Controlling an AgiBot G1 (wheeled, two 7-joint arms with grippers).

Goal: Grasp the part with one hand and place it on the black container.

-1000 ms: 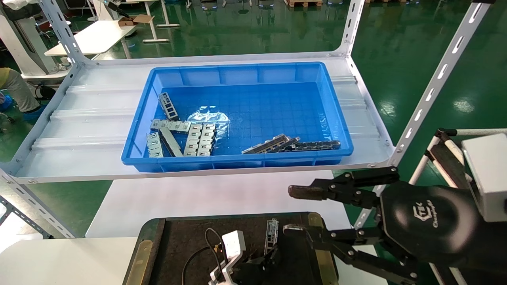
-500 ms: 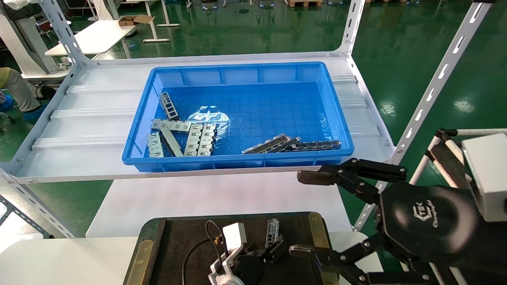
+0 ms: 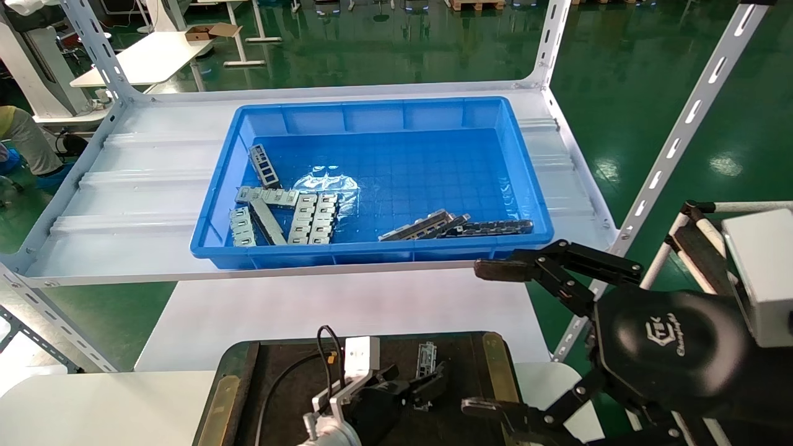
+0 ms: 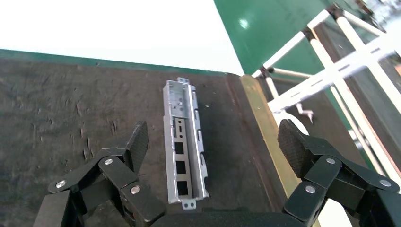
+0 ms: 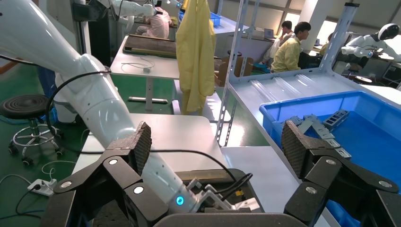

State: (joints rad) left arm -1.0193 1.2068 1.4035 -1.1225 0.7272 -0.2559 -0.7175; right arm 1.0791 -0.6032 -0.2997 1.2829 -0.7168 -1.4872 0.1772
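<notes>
Part [image 4: 183, 144] flat on black container [image 3: 272, 371]; left gripper [image 4: 215, 146] now drawn back, jaws apart; right gripper [image 3: 489, 337] wider open than before

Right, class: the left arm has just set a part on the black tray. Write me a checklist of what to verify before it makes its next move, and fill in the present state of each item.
1. The part lies flat on the black container: ok.
2. Left gripper jaws are open and clear of the part on both sides: ok.
3. The part sits inside the container's brass-coloured edge strip, not on it: ok.
4. Right gripper is open, holds nothing and is off to the container's right side: ok.
5. More parts wait in the blue bin on the shelf: ok.
6. Left arm's cable hangs free of the part: ok.
</notes>
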